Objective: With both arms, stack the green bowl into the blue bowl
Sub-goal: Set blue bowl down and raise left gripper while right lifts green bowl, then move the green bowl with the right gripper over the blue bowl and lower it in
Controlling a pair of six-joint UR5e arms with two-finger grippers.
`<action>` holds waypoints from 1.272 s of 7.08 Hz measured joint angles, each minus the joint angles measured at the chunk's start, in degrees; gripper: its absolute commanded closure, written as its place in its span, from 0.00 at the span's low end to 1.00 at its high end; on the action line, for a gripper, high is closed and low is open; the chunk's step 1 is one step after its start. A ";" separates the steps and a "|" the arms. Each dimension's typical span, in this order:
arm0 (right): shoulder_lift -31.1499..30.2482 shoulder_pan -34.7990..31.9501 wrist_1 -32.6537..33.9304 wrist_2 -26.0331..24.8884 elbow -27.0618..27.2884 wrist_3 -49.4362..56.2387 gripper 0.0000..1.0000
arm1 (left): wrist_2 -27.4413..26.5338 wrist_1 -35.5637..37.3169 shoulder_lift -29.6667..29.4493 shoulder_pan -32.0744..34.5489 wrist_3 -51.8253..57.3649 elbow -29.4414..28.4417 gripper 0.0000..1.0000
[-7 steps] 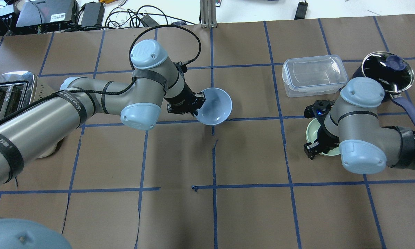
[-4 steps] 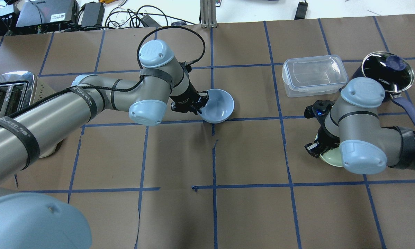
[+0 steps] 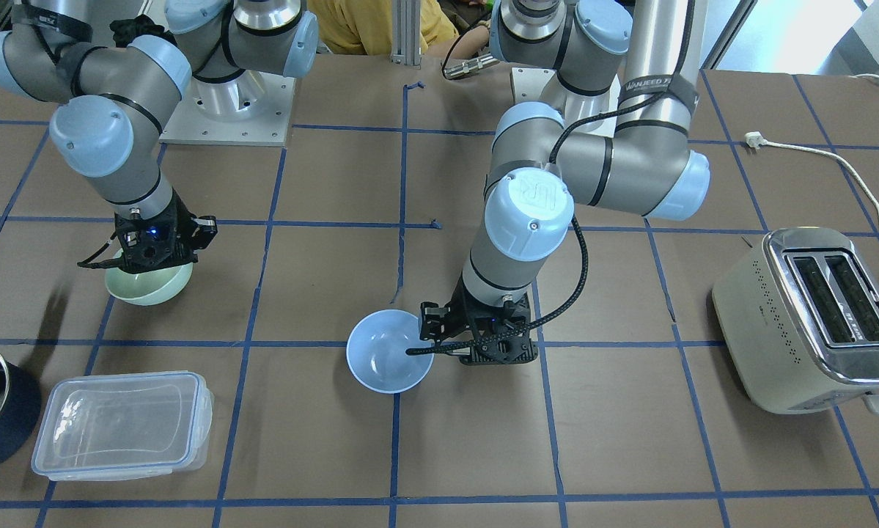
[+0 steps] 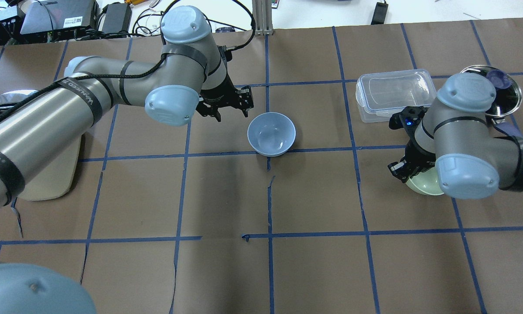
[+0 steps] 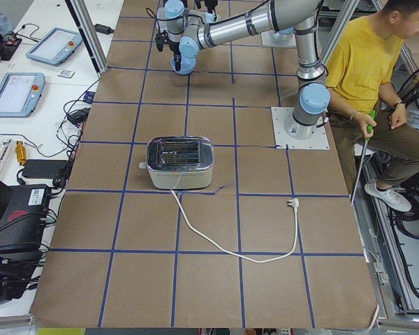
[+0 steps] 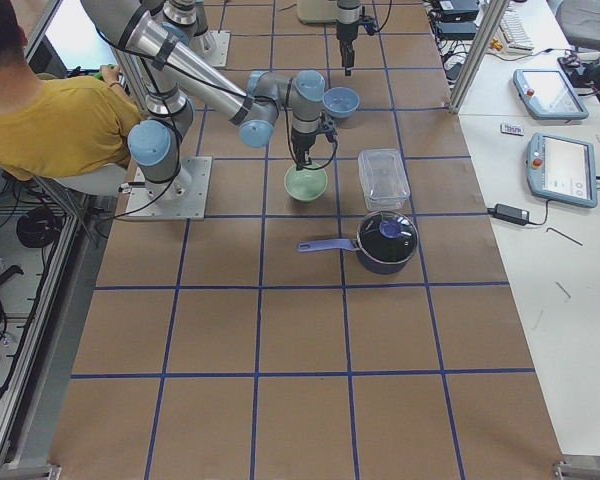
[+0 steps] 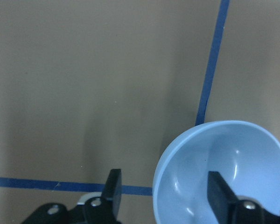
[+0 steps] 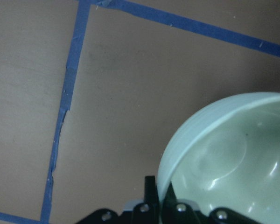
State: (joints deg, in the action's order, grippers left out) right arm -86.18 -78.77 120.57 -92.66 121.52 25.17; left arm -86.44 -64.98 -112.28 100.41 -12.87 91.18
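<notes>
Right gripper (image 8: 158,196) pinches green bowl (image 8: 233,158) rim; left gripper (image 7: 166,191) spread near blue bowl (image 4: 271,134). Carry left, centre above it, lower level.

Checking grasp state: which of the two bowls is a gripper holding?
The green bowl: the right gripper pinches its rim. The blue bowl sits free, the left gripper open near it.

overhead: high, looking down | front: opposite, steep | wrists: close-up | shared: blue bowl (image 4: 271,134)
</notes>
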 measured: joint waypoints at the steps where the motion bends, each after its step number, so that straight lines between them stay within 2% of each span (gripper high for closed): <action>1: 0.08 -1.77 -6.11 -0.16 -4.74 -3.96 1.00 | -2.40 -5.33 3.44 -2.45 5.43 -0.73 0.18; 3: 1.19 -7.27 -14.35 -0.41 -13.05 -15.55 1.00 | -4.60 -13.05 10.71 -7.52 13.98 -0.96 0.15; 6: 6.46 -18.95 -17.46 -0.22 -21.98 -44.73 1.00 | -6.25 -19.73 20.49 -12.13 19.36 -0.14 0.12; 7: 9.97 -22.92 -17.77 -0.36 -26.57 -53.08 1.00 | -6.20 -20.03 21.41 -12.59 19.54 0.42 0.11; 9: 18.28 -27.86 -21.36 -0.04 -38.12 -61.21 1.00 | -6.52 -20.07 21.18 -12.60 17.38 0.07 0.07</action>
State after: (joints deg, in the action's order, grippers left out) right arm -67.90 -106.63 99.22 -92.70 83.39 -36.04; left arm -92.96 -85.04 -91.10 87.82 4.50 91.25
